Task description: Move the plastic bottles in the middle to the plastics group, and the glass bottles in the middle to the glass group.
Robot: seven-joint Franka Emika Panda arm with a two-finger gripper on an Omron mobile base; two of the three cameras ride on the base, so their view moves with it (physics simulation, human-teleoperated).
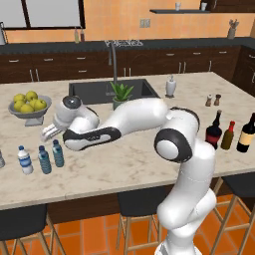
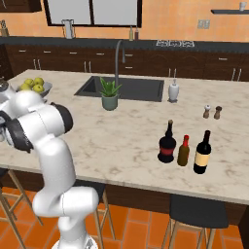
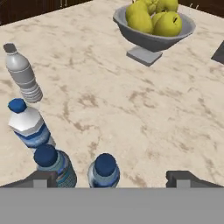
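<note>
Marble-patterned and pale, the bench (image 1: 149, 164) carries everything here, and reading it from the left edge, a grey-capped bottle (image 3: 21, 72) stands furthest out, seen in the hand view. Next to it is the clear white-labelled bottle (image 1: 24, 159) with its blue cap, and just beside that stand the two translucent-blue plastic bottles (image 1: 45, 160) and (image 1: 58, 153), upright in a close row; in the hand view they sit at the bottom edge (image 3: 53, 165) (image 3: 104, 170) between the spread finger tips. Behind them a grey fruit bowl (image 1: 31, 113) holds yellow-green fruit. The tool (image 1: 51, 131) hangs above and just behind the blue bottles, released, its jaws wide apart and gripping nothing. Further along, a potted plant (image 1: 121, 94) stands by the dark sink (image 1: 94, 90), then a white soap dispenser (image 1: 170, 86) and two small shakers (image 1: 212, 100). At the right end the near-black glass bottle (image 2: 167, 143) with the red band stands upright, close beside the slim brown red-capped bottle (image 2: 184, 151) and the taller pale-labelled wine bottle (image 2: 202, 152), all three in a row, well apart from the water bottles.
</note>
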